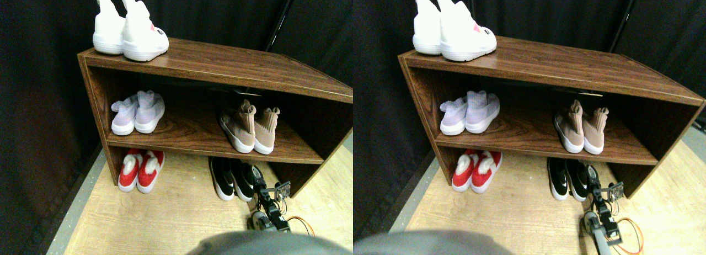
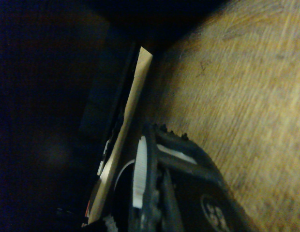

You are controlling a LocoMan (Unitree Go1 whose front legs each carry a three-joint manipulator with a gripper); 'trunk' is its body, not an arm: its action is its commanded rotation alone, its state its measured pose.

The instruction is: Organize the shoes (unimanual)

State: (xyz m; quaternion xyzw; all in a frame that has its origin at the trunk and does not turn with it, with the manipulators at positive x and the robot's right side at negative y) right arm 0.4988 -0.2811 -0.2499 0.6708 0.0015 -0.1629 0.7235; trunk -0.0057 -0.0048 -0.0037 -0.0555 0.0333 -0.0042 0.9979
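Several pairs of shoes sit on a brown wooden rack [image 1: 220,62]. The tan knit pair [image 1: 248,128] stands on the right of the middle shelf, toes toward me. A black pair with white soles [image 1: 229,178] rests on the floor under the rack's right side. My right gripper [image 1: 256,176] is low at the outer side of the right black shoe, touching or nearly touching it. In the wrist view only a dark jaw frame [image 2: 179,179] shows against the wood floor [image 2: 247,96]; the shoe there is lost in darkness.
A white high-top pair [image 1: 129,34] stands on the rack's top left, a lavender pair [image 1: 138,112] on the middle shelf's left, and a red pair [image 1: 140,169] on the floor below. The rack's right side panel [image 1: 309,172] is close beside my arm. Black curtain hangs behind.
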